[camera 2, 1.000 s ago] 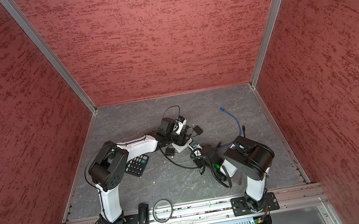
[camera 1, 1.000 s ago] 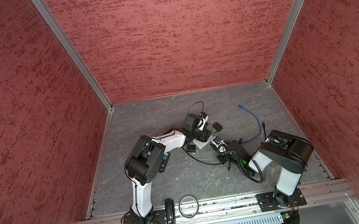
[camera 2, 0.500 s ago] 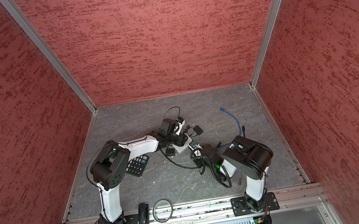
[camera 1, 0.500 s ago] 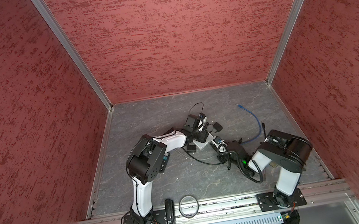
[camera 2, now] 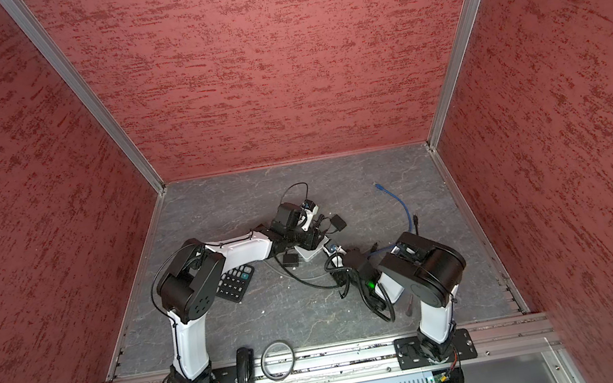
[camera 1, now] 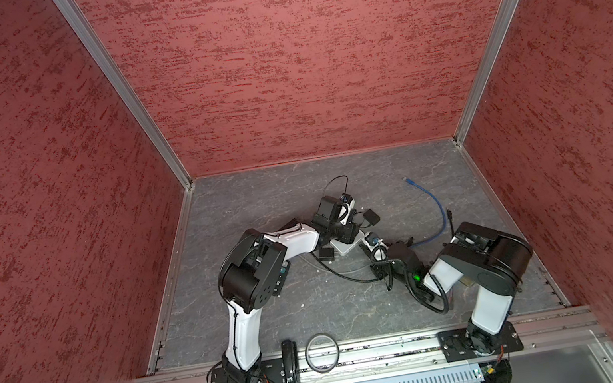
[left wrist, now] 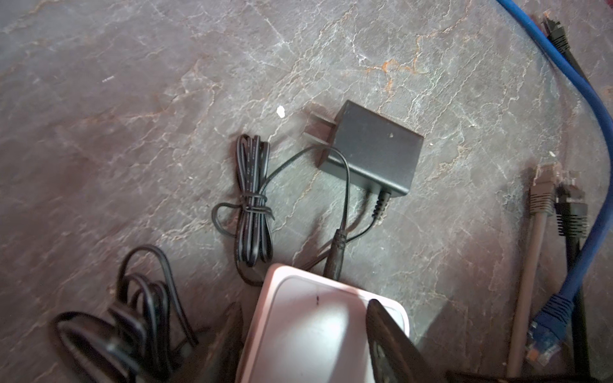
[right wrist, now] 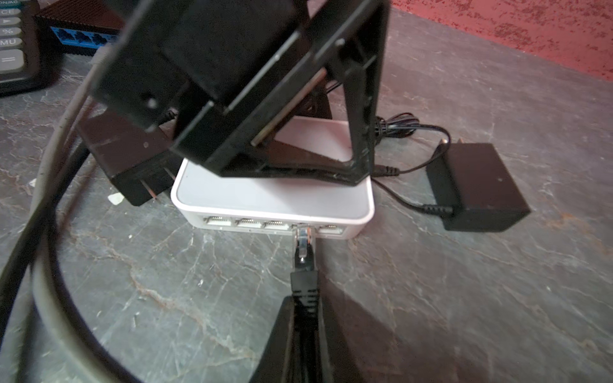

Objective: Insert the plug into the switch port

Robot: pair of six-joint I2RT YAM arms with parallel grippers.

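Left jaws shifted slightly, clamping switch (right wrist: pixel 272 195), right jaws pinching plug (right wrist: pixel 303 242)

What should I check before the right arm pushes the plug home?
1. Grip: right gripper shut on plug, ok.
2. Aim: plug tip at a port mouth on the switch, ok.
3. Seating: not ok, most of the plug is outside.
4. Bracing: left gripper straddles the switch, ok; firmness cannot tell.
5. Path: grey cable lies off to the side, ok.
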